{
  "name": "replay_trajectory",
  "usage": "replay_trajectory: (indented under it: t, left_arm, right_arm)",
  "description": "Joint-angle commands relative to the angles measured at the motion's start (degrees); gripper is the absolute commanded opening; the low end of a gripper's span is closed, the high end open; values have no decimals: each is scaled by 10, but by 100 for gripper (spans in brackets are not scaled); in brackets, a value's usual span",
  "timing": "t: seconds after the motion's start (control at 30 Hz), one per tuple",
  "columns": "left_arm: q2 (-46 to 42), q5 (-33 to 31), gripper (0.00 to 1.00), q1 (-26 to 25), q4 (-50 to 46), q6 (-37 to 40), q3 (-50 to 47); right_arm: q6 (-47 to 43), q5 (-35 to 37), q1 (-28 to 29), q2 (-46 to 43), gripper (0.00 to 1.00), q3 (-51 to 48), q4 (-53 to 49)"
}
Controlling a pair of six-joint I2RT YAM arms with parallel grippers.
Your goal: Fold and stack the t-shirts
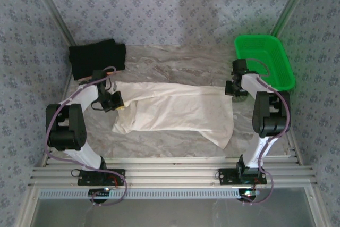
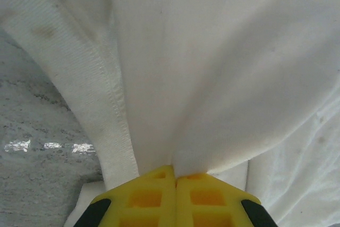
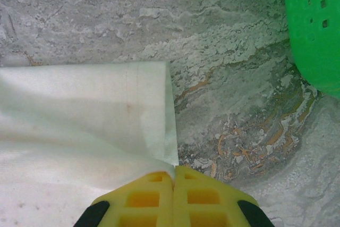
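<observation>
green basket (image 3: 313, 30): cropped right | cream shirt (image 2: 212, 67): cropped | black shirt (image 1: 97, 57): detail unreadable

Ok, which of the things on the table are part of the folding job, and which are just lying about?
Job: cream-white t-shirt, spread mid-table; black t-shirt, lying at the far left corner.
Lying about: green mesh basket, far right corner.

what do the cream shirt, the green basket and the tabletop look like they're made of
The cream shirt looks like soft matte cloth, probably cotton knit: stitched hem, loose draped folds. The green basket looks like glossy moulded plastic, with small holes through its wall. The tabletop has a marble pattern and a slight sheen; real stone or printed sheet, I cannot tell.
</observation>
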Motion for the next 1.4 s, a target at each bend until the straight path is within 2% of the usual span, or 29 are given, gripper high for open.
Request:
replay_trajectory:
  t: [0.0, 0.13, 0.2, 0.3, 0.37, 0.43, 0.5, 0.57, 0.73, 0.8, 0.9, 1.03, 1.17, 1.37]
  left_arm:
    - [17, -11, 0, 2, 4, 3, -17]
    - [30, -16, 0, 2, 15, -4, -15]
    - [33, -17, 0, 1, 20, -10, -9]
    - [31, -18, 6, -3, 25, -17, 6]
    - [23, -16, 17, -7, 30, -24, 16]
    - [12, -12, 24, -13, 23, -25, 24]
    - [-3, -19, 26, -16, 7, -23, 28]
    - [-26, -41, 30, -15, -25, -24, 29]
    - [-95, -116, 52, -21, -82, -34, 57]
    - [-110, -136, 57, -39, -91, -27, 82]
    - [-106, -165, 62, -99, -97, 27, 127]
    - [-50, -185, 63, -168, -110, 117, 168]
    - [19, -206, 62, -200, -115, 180, 191]
    - [103, -245, 55, -230, -109, 222, 210]
  right_arm:
    - [-5, 16, 1, 13, 0, -5, 3]
    - [-5, 17, 2, 13, 0, -5, 3]
    - [-2, 17, 2, 13, 4, -3, 2]
    - [5, 10, 2, 13, 17, 4, 0]
    - [12, 4, 2, 6, 36, 8, -2]
    - [18, -5, 2, -6, 43, 12, -4]
    - [22, -17, 2, -24, 50, 14, -7]
    - [22, -46, 2, -50, 56, 15, -11]
    - [17, -94, 17, -140, 82, 3, -11]
    - [18, -117, 23, -177, 88, -4, -12]
    - [26, -174, 29, -225, 92, -17, -18]
    - [38, -234, 39, -271, 100, -43, -32]
    - [46, -274, 47, -318, 100, -67, -48]
    - [57, -306, 66, -355, 100, -98, -53]
